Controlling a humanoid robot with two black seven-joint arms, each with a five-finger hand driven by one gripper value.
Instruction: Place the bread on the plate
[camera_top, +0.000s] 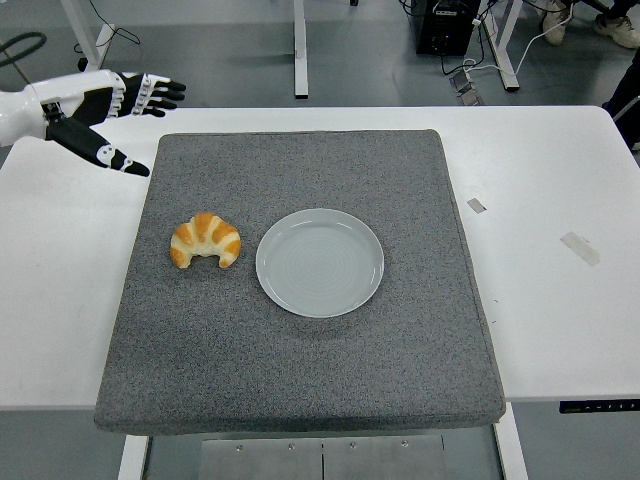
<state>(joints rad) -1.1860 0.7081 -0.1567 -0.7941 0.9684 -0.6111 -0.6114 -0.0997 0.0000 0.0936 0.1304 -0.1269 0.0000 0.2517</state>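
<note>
**Croissant on the mat, left hand spread above the far corner**

Bread (205, 241) in the form of a golden, crescent-shaped croissant lies on the grey mat (300, 380), its two tips pointing toward the near edge of the desk (560, 330). It sits just to the left of the plate (319, 262), close to the rim but apart from it. The plate is round, pale grey-blue and bare, lying flat near the middle of the mat.

The left hand (105, 110) comes in from the left edge of the picture on a white forearm. It hangs over the far left part of the desk, just beside the far left corner of the mat, and well apart from the croissant. Its black fingers (160, 95) with white joints are stretched out and fanned toward the right, while the thumb (118, 158) points down and to the right toward the mat corner. Nothing is between them; the hand holds nothing.

The mat covers most of the middle of the white desk and reaches its near edge. On the bare desk to the right of the mat lie two small scraps of tape (579, 247), one close to the mat's right edge and one further right. Beyond the far edge, desk legs, cables and a dark box show on the grey floor (230, 60).
</note>
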